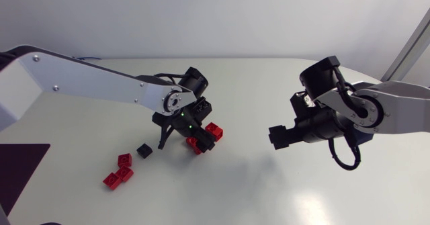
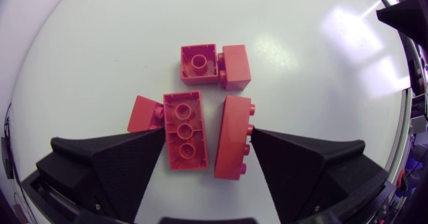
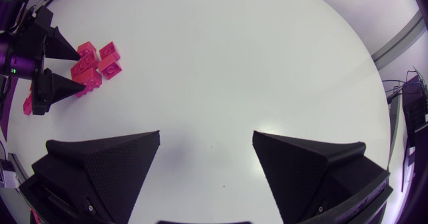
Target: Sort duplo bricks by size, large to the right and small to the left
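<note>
My left gripper point(image 1: 184, 140) point(image 2: 207, 158) hangs low over a cluster of red bricks point(image 1: 212, 130), open. Two long red bricks lie side by side between its fingers: one upside down point(image 2: 184, 129), one on its side point(image 2: 232, 137), with a gap between them. The fingertips stand close to their outer sides. Just ahead lie two small red bricks, one upside down point(image 2: 198, 63) and one beside it point(image 2: 235, 67). Another small one point(image 2: 143, 114) lies by the left-hand finger. My right gripper point(image 1: 279, 136) point(image 3: 206, 157) hovers right of centre, open with nothing between its fingers.
Three small red bricks point(image 1: 119, 172) lie grouped on the table's left part, a small black brick point(image 1: 143, 150) just beyond them. From the right wrist view the left gripper point(image 3: 50, 67) and red cluster point(image 3: 97, 60) lie off to the upper left across bare white tabletop.
</note>
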